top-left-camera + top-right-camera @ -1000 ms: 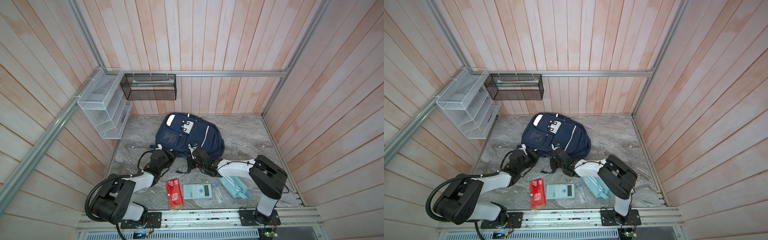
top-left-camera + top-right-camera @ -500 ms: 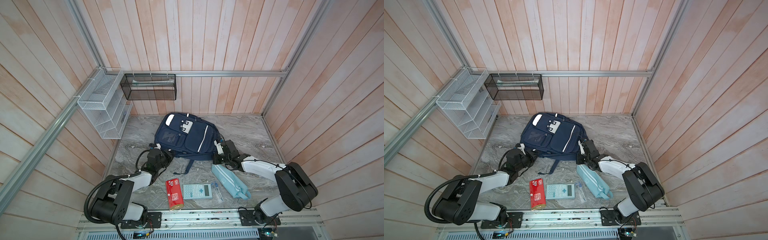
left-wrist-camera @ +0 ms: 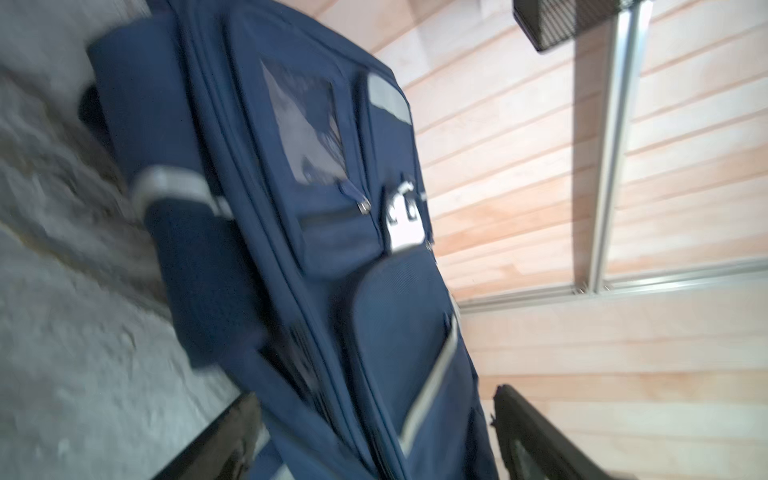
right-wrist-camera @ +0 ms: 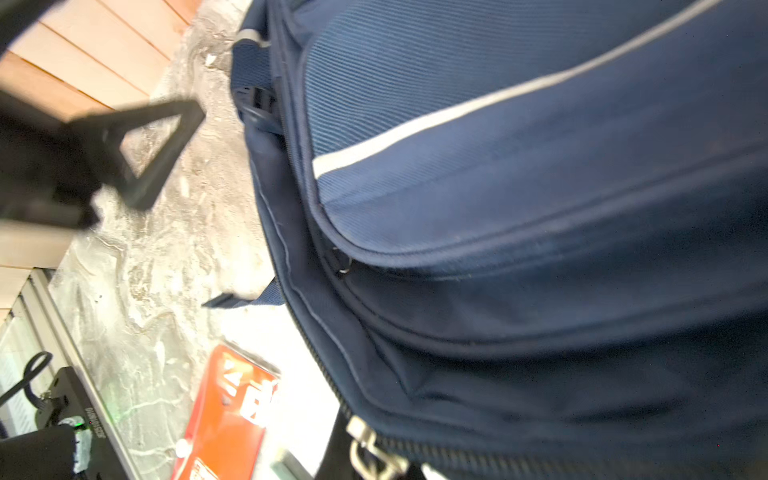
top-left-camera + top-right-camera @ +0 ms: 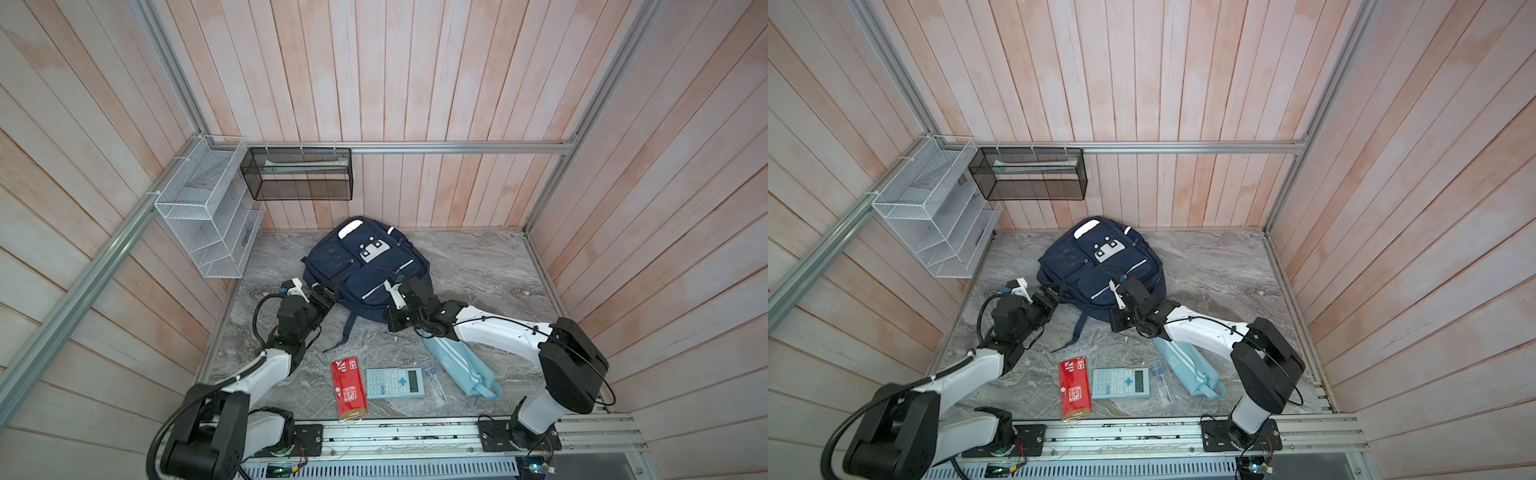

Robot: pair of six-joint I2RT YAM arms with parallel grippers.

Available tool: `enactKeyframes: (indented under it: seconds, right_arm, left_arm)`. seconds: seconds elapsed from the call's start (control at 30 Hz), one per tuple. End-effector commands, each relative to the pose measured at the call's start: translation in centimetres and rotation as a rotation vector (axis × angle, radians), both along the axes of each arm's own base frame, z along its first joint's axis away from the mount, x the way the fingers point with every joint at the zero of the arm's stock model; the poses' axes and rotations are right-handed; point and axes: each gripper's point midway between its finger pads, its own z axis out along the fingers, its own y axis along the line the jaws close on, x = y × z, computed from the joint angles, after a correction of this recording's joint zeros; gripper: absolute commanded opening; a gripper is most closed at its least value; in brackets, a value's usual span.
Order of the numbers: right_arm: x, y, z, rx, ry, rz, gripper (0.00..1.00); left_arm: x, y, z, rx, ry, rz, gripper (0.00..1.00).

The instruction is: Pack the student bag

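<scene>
- The student bag (image 5: 365, 266) (image 5: 1100, 266) lies front face up at the back middle of the grey marbled worktop (image 5: 478, 270). Its top points to the rear wall and a loose strap (image 5: 348, 328) trails toward the front.
- The left hand (image 5: 323, 291) (image 5: 1050, 294) is at the bag's near left corner. In the left wrist view (image 3: 374, 436) its two dark fingers (image 3: 536, 436) stand spread wide, with the bag's blue fabric (image 3: 291, 208) between them.
- The right hand (image 5: 395, 279) (image 5: 1120, 283) rests on the bag's near right part, beside the white stripe of the lower front pocket.
- The right hand (image 4: 374, 465) is pressed together. A metal zipper pull (image 4: 363, 451) sits right at its tips, but I cannot tell whether it is pinched.
- A light-blue pencil pouch (image 5: 461, 365) (image 5: 1192, 370) lies slantwise near the front; its far end passes under the right arm.
- A clear pack of pens (image 5: 434, 380) lies just beside the pouch, then a pale calculator (image 5: 395, 383) (image 5: 1120, 383).
- A red packet (image 5: 349, 388) (image 4: 224, 424) lies next to the calculator, in front of the bag.
- A white wire rack (image 5: 203, 224) hangs on the left wall and a black mesh basket (image 5: 297, 174) on the rear wall.
</scene>
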Motion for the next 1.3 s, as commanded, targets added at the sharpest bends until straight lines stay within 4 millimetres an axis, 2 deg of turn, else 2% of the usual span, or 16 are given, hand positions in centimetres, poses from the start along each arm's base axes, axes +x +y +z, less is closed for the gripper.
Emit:
enactKeyframes:
  seconds: [0.0,0.07,0.13,0.23,0.27,0.3,0.33,0.37,0.4,0.53,0.67,0.87,0.93,1.03,1.17,1.27]
  right_arm:
    - [-0.3,4.4,2.0,0.093,-0.018,0.038,0.0]
    - [-1.3,6.4,2.1,0.092,-0.03,0.089,0.0]
    - [-2.4,7.8,2.1,0.084,-0.033,0.131,0.0]
    - [-3.7,8.5,2.0,0.074,-0.029,0.161,0.0]
    - [-4.0,8.4,2.0,0.08,-0.024,0.162,0.0]
    - [-4.2,8.1,2.0,0.084,-0.023,0.164,0.0]
    - [-4.1,7.7,1.9,0.072,-0.026,0.155,0.0]
    - [-3.9,6.7,1.4,0.04,-0.028,0.136,0.0]
    - [-3.5,5.7,1.0,0.011,-0.031,0.121,0.0]
    - [-0.6,-1.3,-1.8,-0.112,0.004,0.023,0.0]
    - [2.9,-8.7,-3.3,-0.173,0.036,-0.077,0.0]
    - [9.3,-16.7,-4.4,-0.182,0.016,-0.269,0.0]
    - [10.8,-17.3,-4.4,-0.15,0.038,-0.256,0.0]
    - [10.7,-16.5,-3.5,-0.174,0.018,-0.223,0.0]
    - [6.3,-15.5,-2.1,-0.236,-0.055,-0.176,0.0]
    - [1.7,-12.4,-1.5,-0.186,-0.04,-0.075,0.0]
  left_arm:
    - [-5.0,-2.1,-4.0,-0.043,0.13,-0.01,0.86]
    - [-5.6,-2.7,-3.2,-0.102,0.096,-0.014,0.86]
    - [-5.1,-2.8,-2.2,-0.093,0.065,-0.008,0.88]
    - [-3.7,-3.6,-1.7,-0.041,0.056,-0.024,0.91]
    - [-3.2,-4.0,-2.0,-0.027,0.067,-0.032,0.86]
    - [-2.7,-4.3,-2.5,-0.023,0.082,-0.045,0.66]
    - [-2.4,-4.5,-2.9,-0.027,0.086,-0.063,0.41]
    - [-2.2,-4.5,-3.3,-0.045,0.093,-0.079,0.07]
    - [-2.2,-4.5,-3.4,-0.066,0.098,-0.093,0.0]
    - [-2.5,-3.7,-3.4,-0.076,0.103,-0.105,0.0]
    - [-3.2,-2.0,-2.9,-0.053,0.094,-0.094,0.0]
    - [-4.4,-0.7,-2.4,-0.048,0.101,-0.106,0.0]
    - [-4.5,-0.3,-2.5,-0.043,0.106,-0.102,0.0]
    - [-3.7,-0.5,-2.6,-0.025,0.108,-0.119,0.0]
    - [-0.8,0.5,-1.4,0.036,0.025,-0.06,0.0]
    - [2.2,-0.1,-0.5,0.077,0.011,-0.085,0.0]
